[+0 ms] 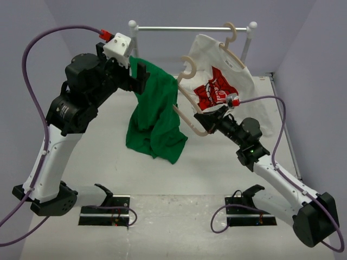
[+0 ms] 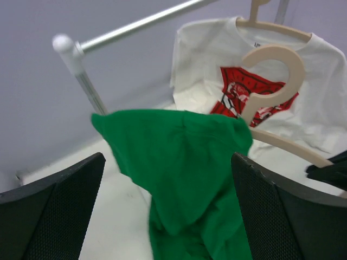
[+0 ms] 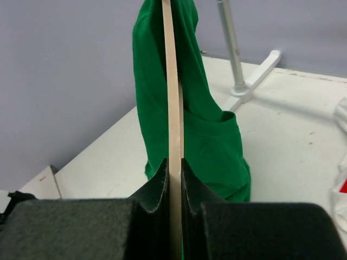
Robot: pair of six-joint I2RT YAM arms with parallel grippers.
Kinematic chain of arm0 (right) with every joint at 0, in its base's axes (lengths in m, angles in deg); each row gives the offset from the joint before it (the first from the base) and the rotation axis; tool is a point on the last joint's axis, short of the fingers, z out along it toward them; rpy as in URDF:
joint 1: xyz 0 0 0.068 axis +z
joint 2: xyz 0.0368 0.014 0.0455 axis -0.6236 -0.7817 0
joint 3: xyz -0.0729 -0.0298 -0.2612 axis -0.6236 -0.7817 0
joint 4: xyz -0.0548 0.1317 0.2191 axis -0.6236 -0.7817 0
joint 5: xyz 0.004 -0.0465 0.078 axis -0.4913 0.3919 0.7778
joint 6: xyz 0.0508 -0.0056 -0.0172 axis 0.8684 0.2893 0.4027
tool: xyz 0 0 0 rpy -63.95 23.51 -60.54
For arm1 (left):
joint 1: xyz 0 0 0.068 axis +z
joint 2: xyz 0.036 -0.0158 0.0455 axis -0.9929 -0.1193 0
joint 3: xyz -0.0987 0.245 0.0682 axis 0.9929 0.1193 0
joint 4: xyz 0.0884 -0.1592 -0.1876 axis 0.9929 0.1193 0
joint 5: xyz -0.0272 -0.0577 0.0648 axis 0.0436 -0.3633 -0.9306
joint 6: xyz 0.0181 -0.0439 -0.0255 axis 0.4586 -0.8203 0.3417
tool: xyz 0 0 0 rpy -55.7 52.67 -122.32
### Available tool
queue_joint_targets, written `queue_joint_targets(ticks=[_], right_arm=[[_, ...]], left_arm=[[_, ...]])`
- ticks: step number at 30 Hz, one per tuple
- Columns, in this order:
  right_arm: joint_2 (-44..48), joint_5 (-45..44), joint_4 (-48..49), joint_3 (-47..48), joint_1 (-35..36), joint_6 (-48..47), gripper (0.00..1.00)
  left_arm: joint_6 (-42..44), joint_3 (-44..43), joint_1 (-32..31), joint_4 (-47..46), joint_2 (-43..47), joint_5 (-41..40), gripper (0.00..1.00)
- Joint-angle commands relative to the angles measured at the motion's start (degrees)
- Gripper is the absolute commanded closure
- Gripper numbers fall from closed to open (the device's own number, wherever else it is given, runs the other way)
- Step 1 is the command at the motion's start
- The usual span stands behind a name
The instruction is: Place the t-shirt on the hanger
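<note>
The green t-shirt [image 1: 154, 116] hangs draped over one arm of the pale wooden hanger [image 1: 191, 69], its lower part resting on the table. My right gripper [image 1: 210, 120] is shut on the hanger's other arm and holds it tilted in the air; in the right wrist view the hanger [image 3: 172, 81] runs edge-on between the closed fingers [image 3: 157, 187], with the t-shirt [image 3: 209, 143] beyond. My left gripper [image 1: 140, 76] is open at the t-shirt's upper left edge. In the left wrist view the t-shirt [image 2: 184, 162] lies between and beyond the wide-apart fingers [image 2: 59, 211], and the hanger hook [image 2: 279, 67] is behind it.
A white t-shirt with a red graphic [image 1: 219, 81] hangs on a second hanger from the clothes rail [image 1: 190, 28] at the back. The rack's post and foot [image 3: 255, 76] stand behind the green shirt. Two black stands [image 1: 105, 208] [image 1: 246, 208] sit at the near edge.
</note>
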Motion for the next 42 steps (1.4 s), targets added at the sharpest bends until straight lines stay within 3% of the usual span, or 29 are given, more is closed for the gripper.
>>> queue_joint_targets(ticks=[1, 6, 9, 16, 20, 23, 25, 27, 35, 40, 42], right_arm=[[9.3, 5.4, 8.9, -4.8, -3.6, -8.2, 1.0], [17.8, 11.5, 8.9, -9.6, -8.2, -14.0, 1.0], [21.5, 14.9, 8.6, -10.6, -10.2, -16.1, 1.0], [21.1, 30.4, 8.2, -8.5, -19.1, -13.9, 1.0], [20.3, 36.7, 8.2, -6.5, -21.3, -14.5, 1.0], [18.2, 41.7, 7.1, -3.2, -23.1, -15.4, 1.0], [16.9, 44.0, 1.9, -0.6, -23.2, -19.5, 1.0], [16.0, 44.8, 1.3, 0.8, -23.3, -20.2, 1.0], [11.7, 46.4, 0.9, 3.5, -23.3, -21.2, 1.0], [10.6, 48.0, 1.0, 5.0, -23.4, -21.7, 1.0], [10.3, 48.3, 1.0, 5.3, -23.3, -21.9, 1.0]], left_arm=[[17.8, 7.6, 0.2, -14.5, 2.6, 9.4, 0.0], [37.9, 11.3, 0.3, -11.3, 3.5, 31.2, 0.0], [42.1, 9.6, 1.3, -9.2, 2.4, 38.0, 0.01], [46.7, -3.7, 9.7, 9.6, -6.4, 59.0, 0.1], [47.7, -3.6, 9.9, 14.1, -7.9, 60.2, 0.11], [49.4, -3.5, 9.9, 17.8, -8.9, 63.3, 0.22], [49.8, -3.1, 9.8, 19.1, -9.2, 64.8, 0.21], [49.9, -2.8, 9.8, 19.7, -9.7, 65.2, 0.2], [50.1, -1.8, 7.0, 22.1, -12.4, 62.5, 0.35], [47.7, -0.3, 5.6, 20.6, -13.5, 58.1, 0.63], [47.4, 0.2, 5.5, 20.2, -13.6, 57.7, 0.69]])
